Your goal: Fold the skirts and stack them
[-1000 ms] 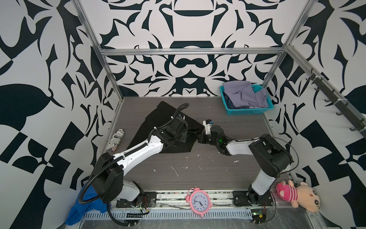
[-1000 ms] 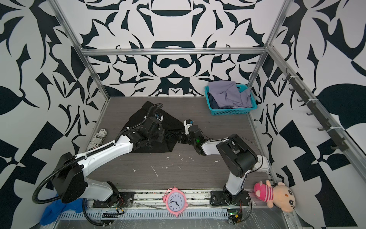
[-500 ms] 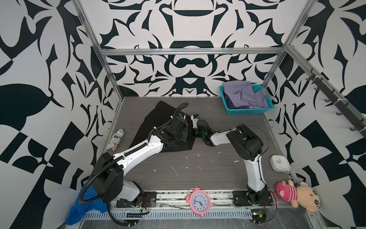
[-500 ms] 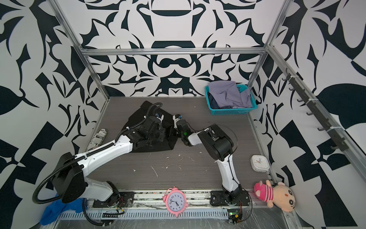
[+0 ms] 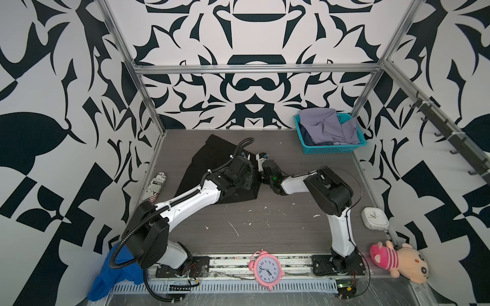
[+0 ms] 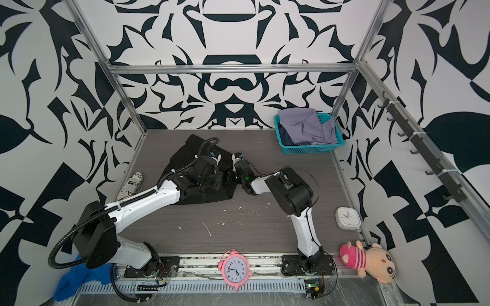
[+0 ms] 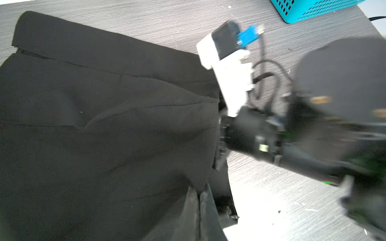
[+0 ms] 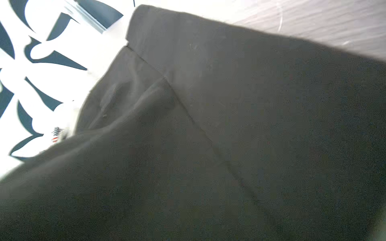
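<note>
Fold in progress on the black skirt [image 5: 212,159], which lies flat on the table [image 5: 265,225] at centre-left of both top views. Compared with a second ago, the right arm has swung inward. Its forearm no longer stretches out toward the right of the frame, and the white clock [image 5: 374,217] it covered now shows at lower right. The right gripper [image 5: 261,176] has travelled left with the skirt's right-hand edge and now sits at that edge, just beside the left wrist. The motion blur in the left wrist view leaves you unable to tell whether its jaws are spread or still pinching cloth. The left gripper [image 7: 198,200] has its fingers pressed together and appears to pinch a raised ridge of the black skirt near the same edge. You can read this as the side fold being laid over, with the release not yet confirmed. The lavender-grey skirt [image 5: 326,127] is still heaped in the teal basket [image 5: 331,149] at upper right, so nothing is stacked yet.
</note>
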Controlling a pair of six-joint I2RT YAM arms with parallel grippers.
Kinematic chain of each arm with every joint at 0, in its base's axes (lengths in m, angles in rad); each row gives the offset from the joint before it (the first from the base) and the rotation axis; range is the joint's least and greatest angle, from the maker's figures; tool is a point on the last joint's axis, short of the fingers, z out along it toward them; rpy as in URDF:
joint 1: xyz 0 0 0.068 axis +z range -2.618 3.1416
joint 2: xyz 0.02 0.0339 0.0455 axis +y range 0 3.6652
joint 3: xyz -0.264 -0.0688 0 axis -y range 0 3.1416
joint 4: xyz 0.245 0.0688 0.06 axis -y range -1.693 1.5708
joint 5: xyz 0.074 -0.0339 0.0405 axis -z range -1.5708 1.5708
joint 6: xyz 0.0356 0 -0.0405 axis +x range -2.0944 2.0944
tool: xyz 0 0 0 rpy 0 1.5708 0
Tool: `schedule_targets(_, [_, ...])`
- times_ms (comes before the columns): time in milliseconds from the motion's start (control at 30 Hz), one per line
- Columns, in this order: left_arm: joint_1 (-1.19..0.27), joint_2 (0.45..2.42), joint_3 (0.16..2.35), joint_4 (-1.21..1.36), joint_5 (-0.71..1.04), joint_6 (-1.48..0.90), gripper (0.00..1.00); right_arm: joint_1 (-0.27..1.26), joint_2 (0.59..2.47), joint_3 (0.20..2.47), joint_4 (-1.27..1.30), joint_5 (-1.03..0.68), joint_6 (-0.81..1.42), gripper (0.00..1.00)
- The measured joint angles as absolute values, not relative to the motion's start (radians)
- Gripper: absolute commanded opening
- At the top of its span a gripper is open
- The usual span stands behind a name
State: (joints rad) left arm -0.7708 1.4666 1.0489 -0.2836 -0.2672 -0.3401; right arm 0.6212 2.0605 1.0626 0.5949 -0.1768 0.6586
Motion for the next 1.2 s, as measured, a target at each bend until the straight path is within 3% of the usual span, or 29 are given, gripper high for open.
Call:
schedule_targets(267, [-0.771, 1.467, 1.049, -0.273, -0.26, -0.332, 0.0, 0.495, 1.806, 0.91, 0.713, -0.279, 0.699, 0.34])
schedule_targets(467, [-0.771, 1.485, 1.049, -0.237, -0.176, -0.307, 0.0, 0.434, 1.737, 0.858, 0.701, -0.287, 0.702, 0.34])
schedule_targets(800, [-0.781, 1.527, 1.044, -0.201, -0.11, -0.287, 0.0, 0.4, 1.747, 0.823, 0.642, -0.335, 0.739, 0.38])
schedule_targets(1200, [-0.782, 1.555, 1.044, -0.147, -0.076, -0.282, 0.0, 0.446, 2.015, 0.877, 0.721, -0.429, 0.83, 0.31])
